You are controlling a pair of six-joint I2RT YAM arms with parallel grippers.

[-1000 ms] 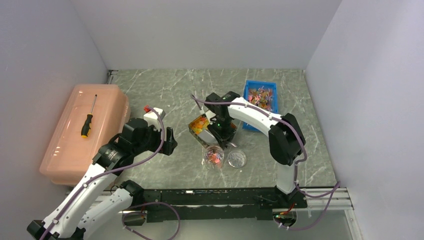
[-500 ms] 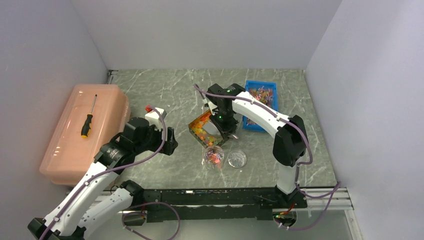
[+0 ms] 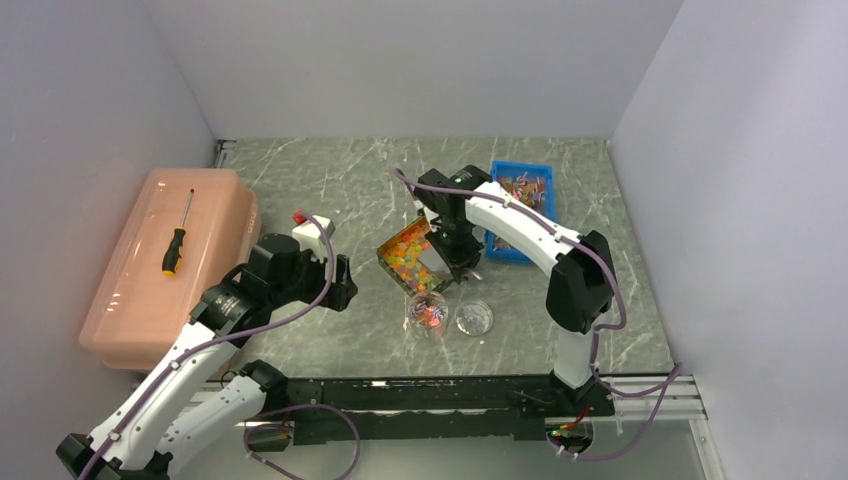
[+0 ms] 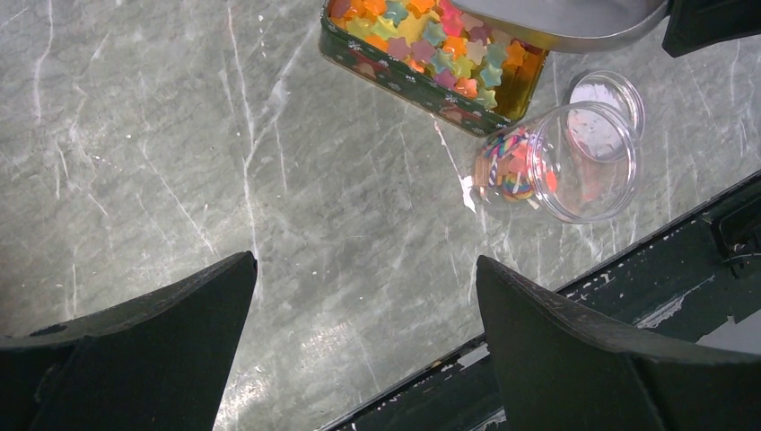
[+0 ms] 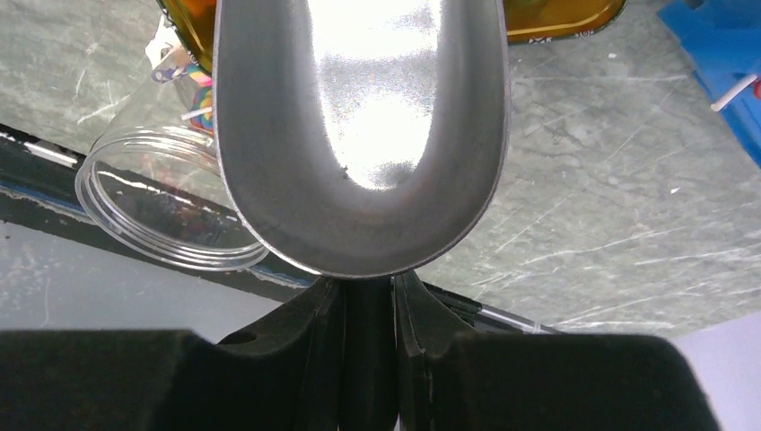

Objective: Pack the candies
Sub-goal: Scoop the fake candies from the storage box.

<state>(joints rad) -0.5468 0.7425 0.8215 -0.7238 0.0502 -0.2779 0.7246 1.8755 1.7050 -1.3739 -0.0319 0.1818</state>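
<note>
**Empty scoop over the candy tin, ready to dig**

On the table, the right gripper is clamped partway closed on the handle of the scoop. The scoop's bare bowl hangs over the tin. The left gripper gapes wide and holds nothing. The candies fill the tin, and the open jar stands just beside it. Best to dip the lip low, push through the heap, level before lifting, then tip slowly over the jar's mouth.

A lab test cell: plain white walls box in a marble-look table.
</note>
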